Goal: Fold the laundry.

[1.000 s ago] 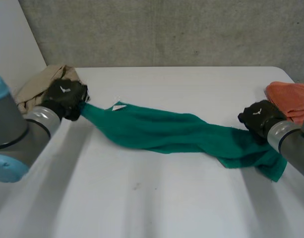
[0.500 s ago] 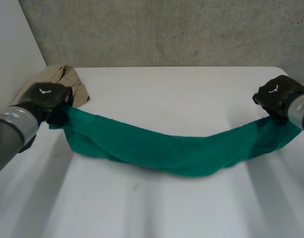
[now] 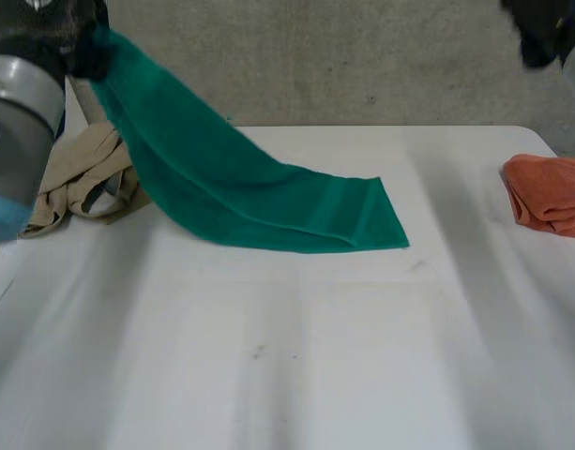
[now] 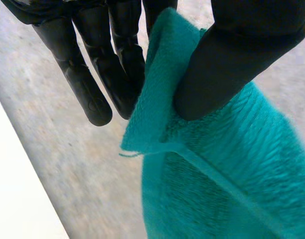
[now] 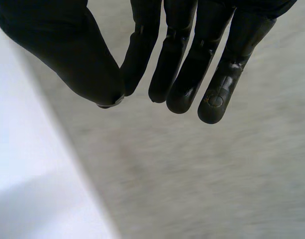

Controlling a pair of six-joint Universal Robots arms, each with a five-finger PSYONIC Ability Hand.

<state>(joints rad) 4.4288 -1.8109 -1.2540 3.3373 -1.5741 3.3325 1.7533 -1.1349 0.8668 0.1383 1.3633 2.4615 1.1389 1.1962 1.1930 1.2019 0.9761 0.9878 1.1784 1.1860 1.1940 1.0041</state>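
At the wrist, left robot hand (image 4: 242,55) pinches towel (image 4: 232,179), perhaps corner.

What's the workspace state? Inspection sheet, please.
Surface: white table, a few faint marks.
Job's things: green towel, one end lifted, other end flat on the table; tan cloth crumpled near the left arm; orange cloth bunched at the table's right edge.
Clutter: nothing seen.
Hands: left hand raised, pinching a towel corner; right hand raised, nearly closed, holding nothing.
Cables: nothing seen.
Surroundings: concrete wall behind.
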